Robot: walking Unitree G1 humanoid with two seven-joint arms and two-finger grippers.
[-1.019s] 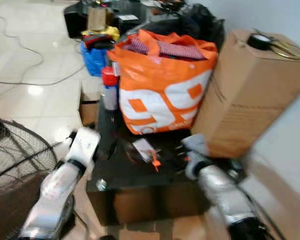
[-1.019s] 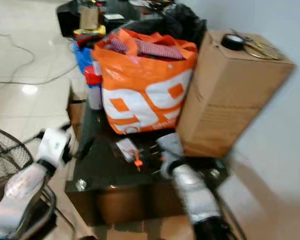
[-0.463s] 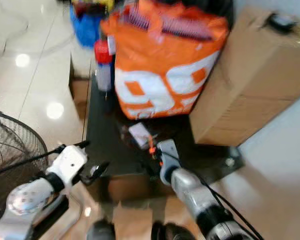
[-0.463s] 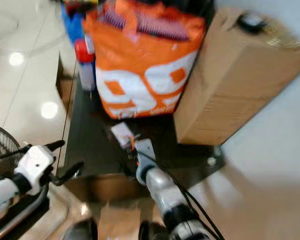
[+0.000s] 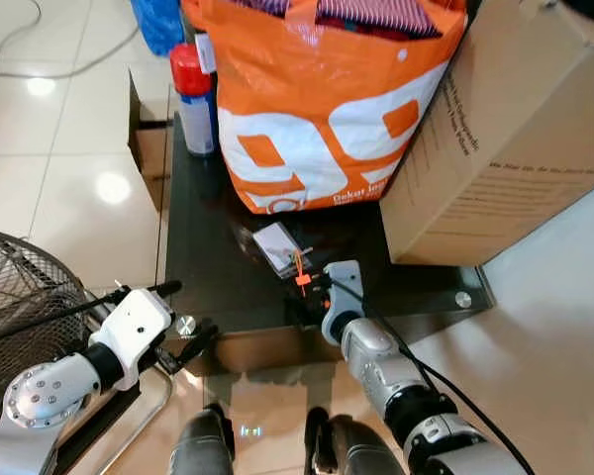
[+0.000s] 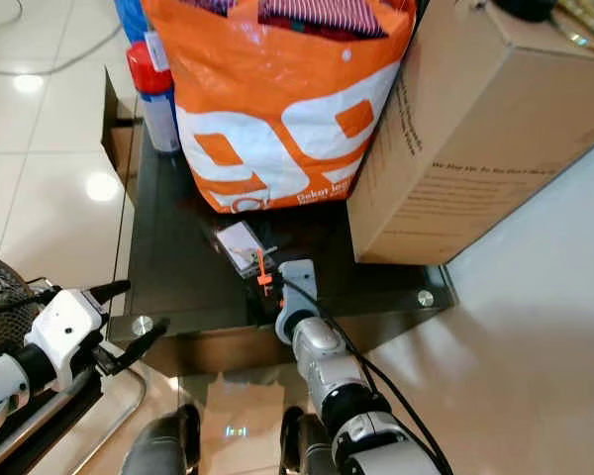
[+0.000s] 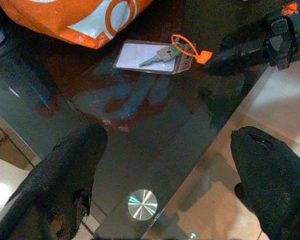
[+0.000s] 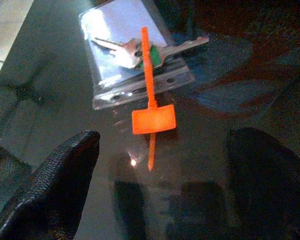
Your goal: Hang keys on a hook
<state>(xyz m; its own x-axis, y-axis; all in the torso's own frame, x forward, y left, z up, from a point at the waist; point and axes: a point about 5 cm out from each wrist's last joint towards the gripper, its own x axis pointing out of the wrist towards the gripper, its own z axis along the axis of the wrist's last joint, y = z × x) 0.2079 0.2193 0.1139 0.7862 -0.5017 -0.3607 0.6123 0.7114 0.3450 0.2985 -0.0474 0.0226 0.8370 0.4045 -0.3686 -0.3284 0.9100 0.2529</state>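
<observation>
Change: we have leaned in over the dark glass worktop (image 5: 208,277) | right end effector (image 8: 160,170) now just short of the keys (image 8: 135,50), fingers spread, holding nothing | left end effector (image 7: 160,165) open, empty at the edge | grasp comes next; no hook seen yet.

Silver keys (image 8: 135,49) with orange tag (image 8: 153,120), flat on dark glass table (image 5: 208,257)

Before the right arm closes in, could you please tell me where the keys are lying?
The keys lie on the dark glass table, just in front of the orange bag, with the open right gripper right before their orange tag.
</observation>
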